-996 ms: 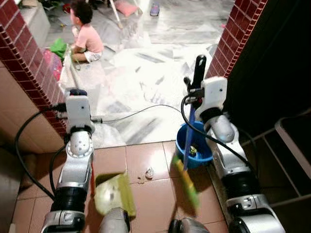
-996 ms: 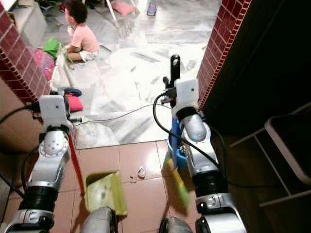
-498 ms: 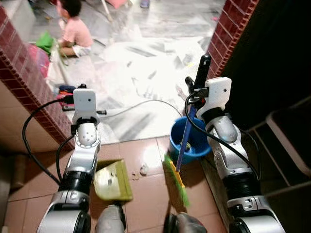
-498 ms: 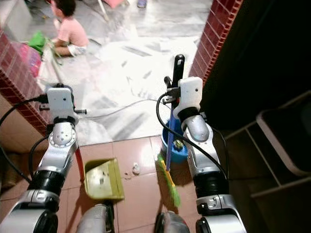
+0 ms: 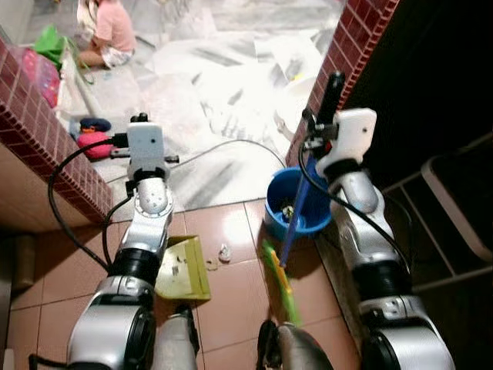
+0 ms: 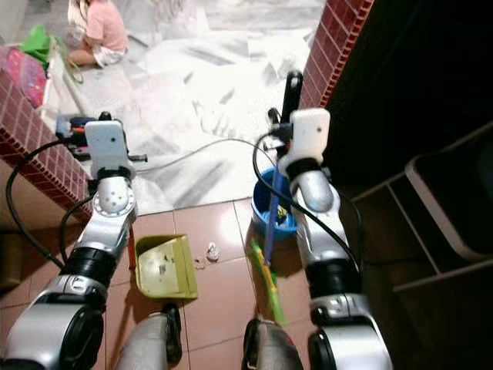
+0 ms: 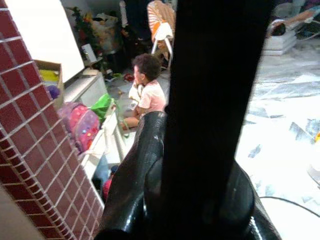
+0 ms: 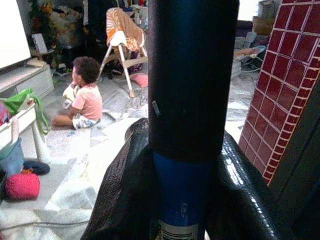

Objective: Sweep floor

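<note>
My right hand (image 5: 320, 142) is clamped around the blue broom handle (image 5: 294, 220), its green bristle head (image 5: 281, 281) resting on the brown tiled floor (image 5: 231, 304) just in front of the blue bucket (image 5: 279, 199). My left hand (image 8: 150, 210) grips the dustpan's red handle, with the yellow-green dustpan (image 6: 164, 267) flat on the tiles. A small clump of debris (image 6: 209, 251) lies between pan and bristles — unswept, so I judge the job barely begun, the gathering stroke still ahead.
</note>
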Tool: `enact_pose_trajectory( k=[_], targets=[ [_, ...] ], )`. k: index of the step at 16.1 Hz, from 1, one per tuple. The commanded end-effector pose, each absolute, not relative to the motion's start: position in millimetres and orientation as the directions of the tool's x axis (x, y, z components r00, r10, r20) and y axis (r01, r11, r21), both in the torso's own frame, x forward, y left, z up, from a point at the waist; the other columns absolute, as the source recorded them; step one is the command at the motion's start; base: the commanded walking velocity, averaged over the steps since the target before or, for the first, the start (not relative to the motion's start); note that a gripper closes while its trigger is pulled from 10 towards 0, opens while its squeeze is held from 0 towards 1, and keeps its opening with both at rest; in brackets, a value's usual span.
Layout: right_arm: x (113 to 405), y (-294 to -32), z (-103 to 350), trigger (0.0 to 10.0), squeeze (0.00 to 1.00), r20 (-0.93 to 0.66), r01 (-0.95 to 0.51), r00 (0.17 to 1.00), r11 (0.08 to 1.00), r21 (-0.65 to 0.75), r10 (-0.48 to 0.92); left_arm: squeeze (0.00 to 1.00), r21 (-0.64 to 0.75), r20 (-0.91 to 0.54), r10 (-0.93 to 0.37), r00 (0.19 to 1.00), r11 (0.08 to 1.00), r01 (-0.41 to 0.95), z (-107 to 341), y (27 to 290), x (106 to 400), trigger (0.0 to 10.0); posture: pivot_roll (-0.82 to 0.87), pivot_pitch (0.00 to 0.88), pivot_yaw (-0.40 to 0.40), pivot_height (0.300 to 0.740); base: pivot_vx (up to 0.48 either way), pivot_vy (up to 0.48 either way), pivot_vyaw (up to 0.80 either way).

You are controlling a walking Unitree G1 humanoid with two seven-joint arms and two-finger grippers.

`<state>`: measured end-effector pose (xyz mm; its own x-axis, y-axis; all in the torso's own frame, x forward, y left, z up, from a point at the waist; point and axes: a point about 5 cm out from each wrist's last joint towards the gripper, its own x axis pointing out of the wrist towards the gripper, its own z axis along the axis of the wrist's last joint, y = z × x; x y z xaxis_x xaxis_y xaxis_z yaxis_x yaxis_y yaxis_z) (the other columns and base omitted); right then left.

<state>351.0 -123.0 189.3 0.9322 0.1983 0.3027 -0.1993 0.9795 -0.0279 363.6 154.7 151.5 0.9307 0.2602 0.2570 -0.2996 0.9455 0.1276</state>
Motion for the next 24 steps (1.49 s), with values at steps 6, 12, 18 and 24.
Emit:
enact_pose_trajectory(
  k=[6, 12, 18, 24],
  targets=[
    [349, -98, 204, 10.0, 0.0, 0.348, -0.342, 0.901, 0.917, 0.206, 0.258, 0.0, 0.051, 0.233, 0.241, 0.942, 0.964, -0.259, 145, 124, 365, 10.0, -0.16, 0.28, -0.065, 0.74, 0.0, 0.0, 0.0],
    [336, -89, 198, 10.0, 0.0, 0.308, -0.563, 0.806, 0.815, 0.139, 0.505, 0.0, 0.044, 0.214, 0.247, 0.945, 0.964, -0.262, 143, 125, 368, 10.0, -0.18, 0.251, -0.066, 0.74, 0.0, 0.0, 0.0],
    [345, -103, 225, 10.0, 0.0, 0.355, -0.549, 0.819, 0.795, 0.256, 0.451, 0.0, -0.194, 0.138, 0.231, 0.963, 0.96, -0.202, 147, 122, 375, 10.0, -0.2, 0.2, -0.06, 0.74, 0.0, 0.0, 0.0],
    [353, -118, 246, 10.0, 0.0, 0.394, -0.542, 0.811, 0.808, 0.232, 0.432, 0.0, -0.28, 0.118, 0.216, 0.969, 0.944, -0.176, 151, 120, 379, 10.0, -0.21, 0.148, -0.055, 0.74, 0.0, 0.0, 0.0]
  ],
)
